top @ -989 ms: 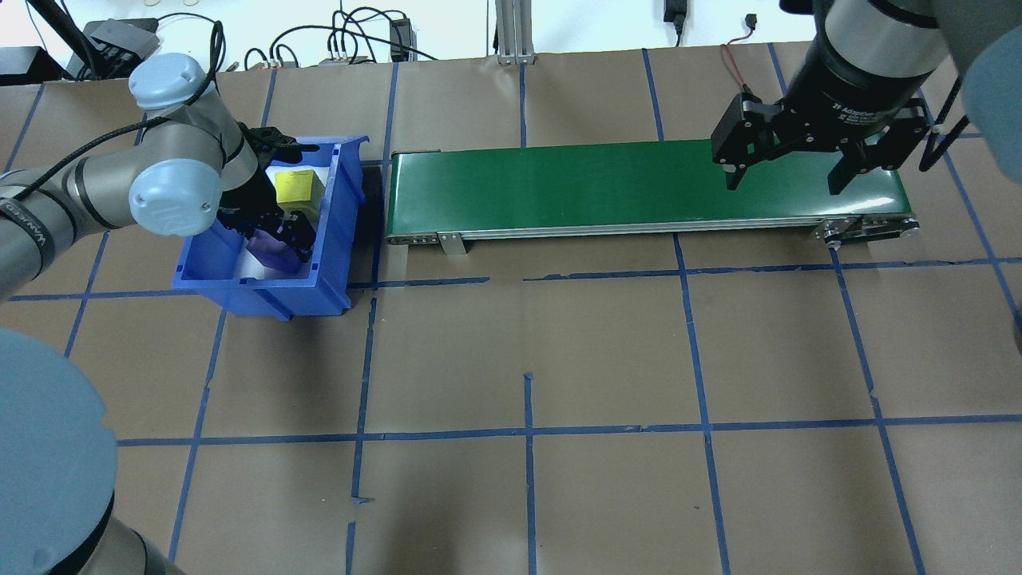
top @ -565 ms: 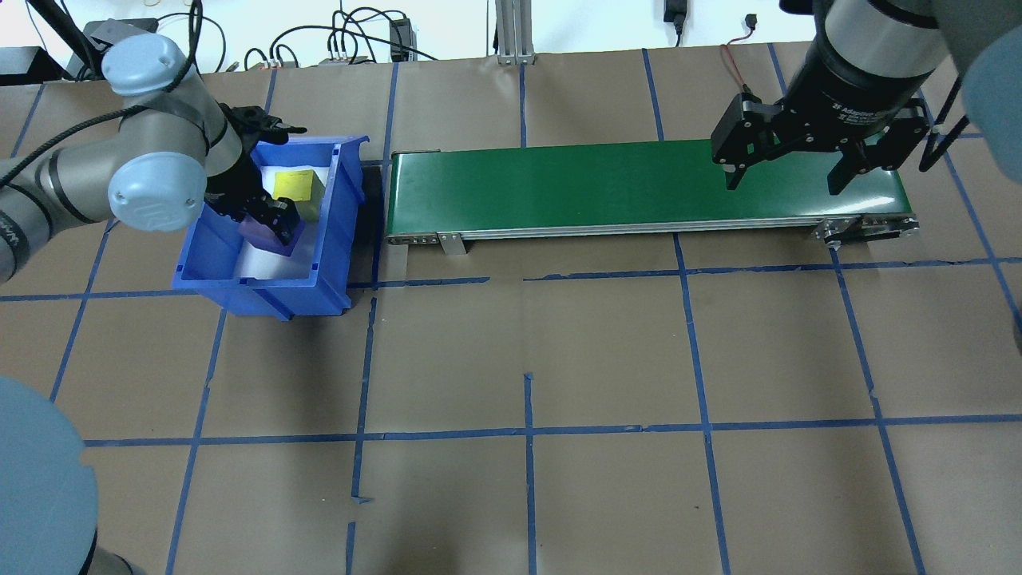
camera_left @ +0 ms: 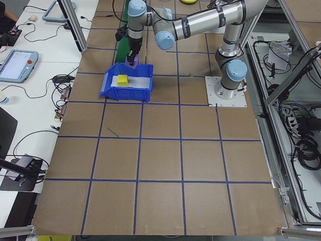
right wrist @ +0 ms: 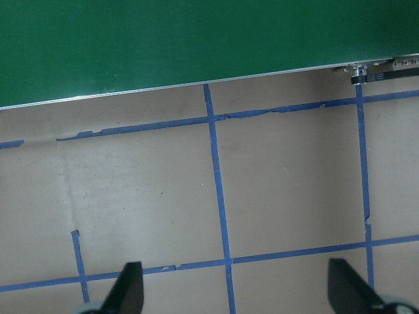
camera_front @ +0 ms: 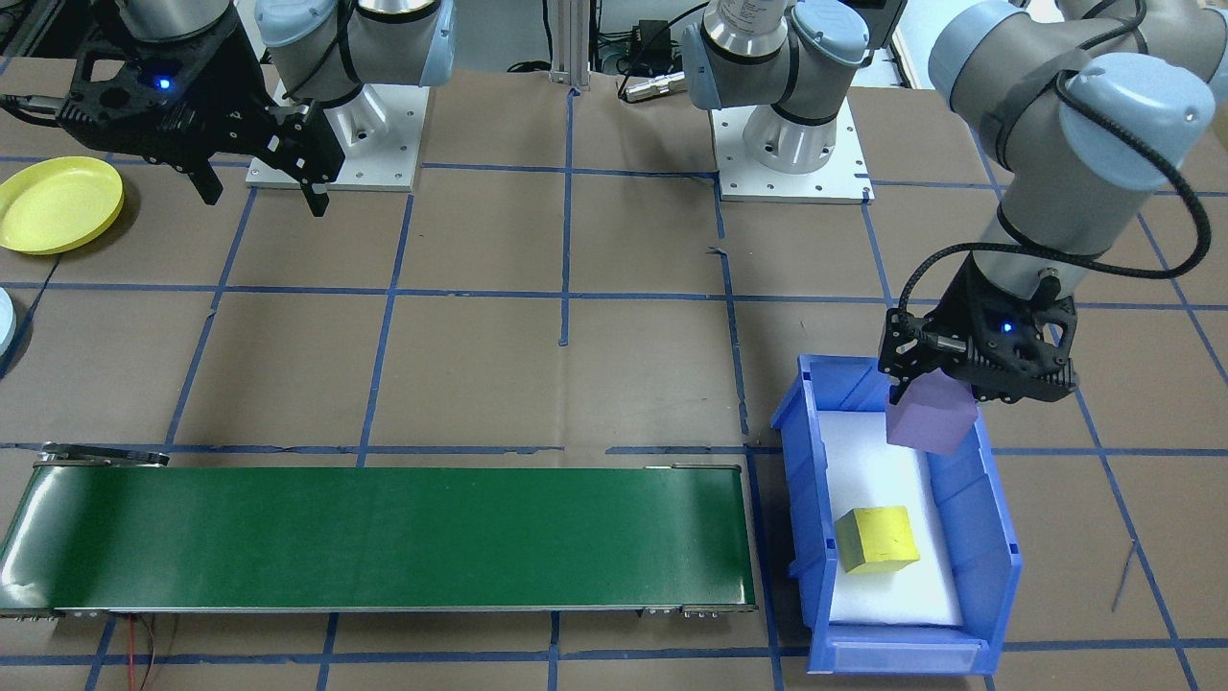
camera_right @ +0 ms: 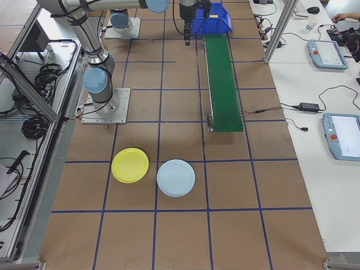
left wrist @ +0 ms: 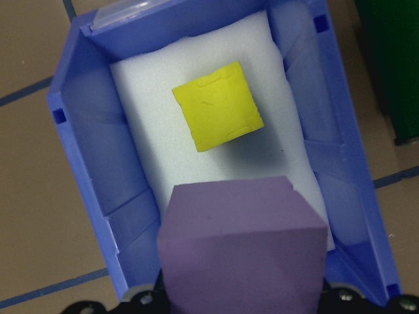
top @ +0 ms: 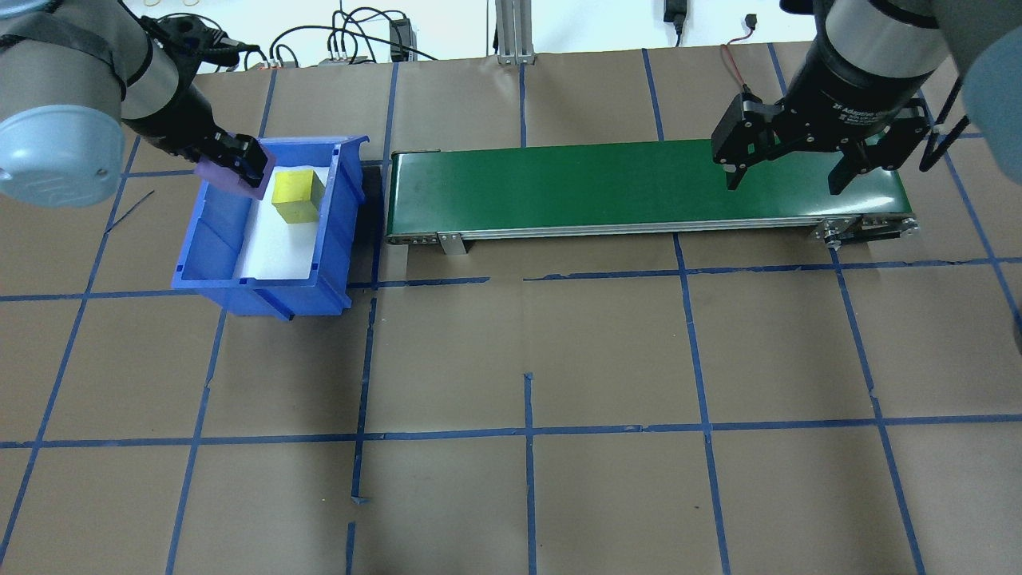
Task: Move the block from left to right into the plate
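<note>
Left gripper (camera_front: 929,408) closed on purple block (camera_front: 930,415), block lifted clear of blue bin (camera_front: 998,537), above bin's end nearest robot. Yellow block (camera_front: 877,540) resting on white foam liner inside bin, apart from purple block. Green conveyor belt (camera_front: 384,537) just beside bin, along far side of table. Right gripper (camera_front: 261,197) spread wide, holding nothing, hanging above bare table on robot's side of belt. Yellow plate (camera_front: 58,203) on table on robot's right, well apart from bin. Pale blue plate (camera_right: 176,177) just beside yellow plate in right side view.
</note>
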`<state>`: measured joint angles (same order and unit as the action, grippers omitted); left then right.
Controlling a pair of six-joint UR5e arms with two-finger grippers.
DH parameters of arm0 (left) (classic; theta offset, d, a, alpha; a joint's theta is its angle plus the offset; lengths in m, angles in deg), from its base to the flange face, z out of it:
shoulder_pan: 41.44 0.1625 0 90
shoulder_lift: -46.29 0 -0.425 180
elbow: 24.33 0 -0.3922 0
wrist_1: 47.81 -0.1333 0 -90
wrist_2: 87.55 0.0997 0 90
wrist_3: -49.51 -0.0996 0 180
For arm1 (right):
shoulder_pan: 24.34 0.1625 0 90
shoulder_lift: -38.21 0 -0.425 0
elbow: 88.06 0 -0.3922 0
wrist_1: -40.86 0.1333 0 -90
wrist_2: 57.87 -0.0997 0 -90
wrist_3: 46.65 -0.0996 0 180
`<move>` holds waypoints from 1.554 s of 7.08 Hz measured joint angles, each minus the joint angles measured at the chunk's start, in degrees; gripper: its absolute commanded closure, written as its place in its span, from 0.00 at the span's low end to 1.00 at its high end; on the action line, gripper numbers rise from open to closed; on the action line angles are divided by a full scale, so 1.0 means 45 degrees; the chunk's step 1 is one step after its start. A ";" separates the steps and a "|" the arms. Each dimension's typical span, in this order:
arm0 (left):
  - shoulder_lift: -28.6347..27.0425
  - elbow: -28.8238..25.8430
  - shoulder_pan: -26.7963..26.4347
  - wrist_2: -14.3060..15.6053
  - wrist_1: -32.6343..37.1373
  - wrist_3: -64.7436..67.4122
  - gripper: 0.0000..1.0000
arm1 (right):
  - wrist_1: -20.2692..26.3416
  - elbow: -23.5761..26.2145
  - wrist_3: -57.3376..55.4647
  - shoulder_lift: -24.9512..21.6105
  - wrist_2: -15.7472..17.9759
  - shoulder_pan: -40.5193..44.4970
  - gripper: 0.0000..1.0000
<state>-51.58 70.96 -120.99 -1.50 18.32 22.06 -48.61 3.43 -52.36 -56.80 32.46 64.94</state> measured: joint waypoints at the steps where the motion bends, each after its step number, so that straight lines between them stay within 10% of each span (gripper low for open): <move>1: -0.0065 -0.0160 -0.0080 -0.0896 -0.0239 0.0438 0.64 | 0.0000 0.0000 0.0000 0.0000 0.0003 -0.0003 0.00; 6: -0.2435 -0.0048 -0.3144 -0.2205 -0.3895 0.5641 0.64 | 0.0000 0.0000 -0.0007 0.0000 0.0006 -0.0011 0.00; 8: -0.3449 -0.0018 -0.3455 -0.2210 -0.4733 0.6073 0.00 | 0.0000 0.0000 -0.0001 0.0000 0.0006 -0.0003 0.00; 11: -0.3770 0.0008 -0.3480 -0.2218 -0.4722 0.6028 0.00 | -0.0001 0.0000 0.0000 0.0000 0.0005 -0.0019 0.00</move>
<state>-68.54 71.00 -136.65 -11.48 -2.93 49.18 -48.62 3.43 -52.36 -56.80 32.48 64.85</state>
